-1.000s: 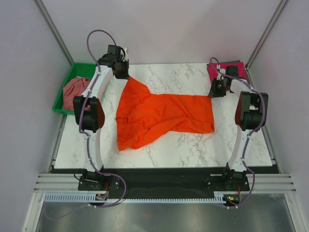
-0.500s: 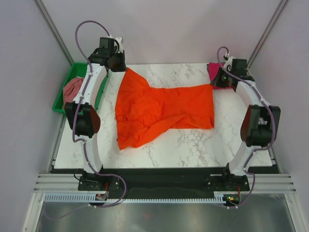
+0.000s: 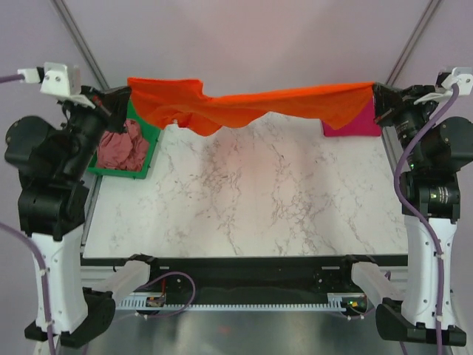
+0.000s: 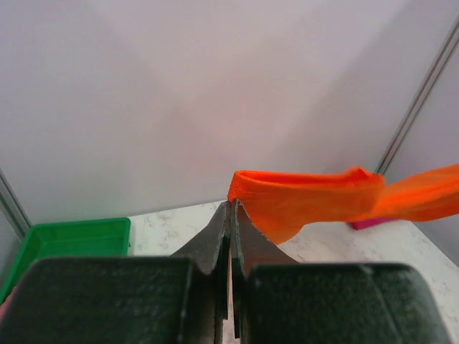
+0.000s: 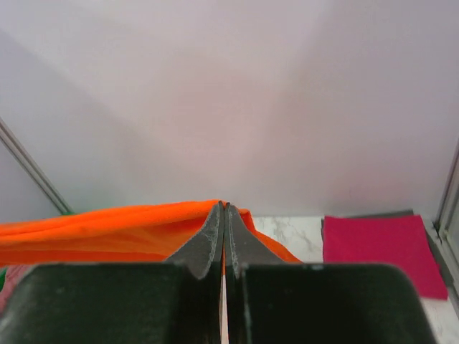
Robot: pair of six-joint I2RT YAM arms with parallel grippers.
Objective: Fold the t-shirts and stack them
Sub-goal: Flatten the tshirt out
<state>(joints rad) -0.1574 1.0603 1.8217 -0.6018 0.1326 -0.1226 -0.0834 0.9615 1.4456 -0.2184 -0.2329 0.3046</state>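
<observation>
The bright orange t-shirt (image 3: 244, 103) hangs stretched in the air across the far side of the table, held at both ends. My left gripper (image 3: 127, 95) is shut on its left corner, seen as orange cloth (image 4: 301, 201) at the fingertips in the left wrist view. My right gripper (image 3: 375, 95) is shut on its right corner; the orange cloth (image 5: 107, 229) trails off to the left of the jaws. A folded magenta-pink t-shirt (image 3: 355, 122) lies at the far right corner, also in the right wrist view (image 5: 376, 247). A crumpled dusty rose t-shirt (image 3: 122, 148) lies in the green tray (image 3: 151, 140).
The green tray (image 4: 72, 240) stands on the table's far left corner. The marble tabletop (image 3: 244, 192) lies below the hanging shirt. Frame posts (image 3: 81, 44) rise at both back corners, close to the raised arms.
Both arms have risen and lifted the orange t-shirt off the table, so it now hangs taut between them. The right gripper closed on its corner during this time.
</observation>
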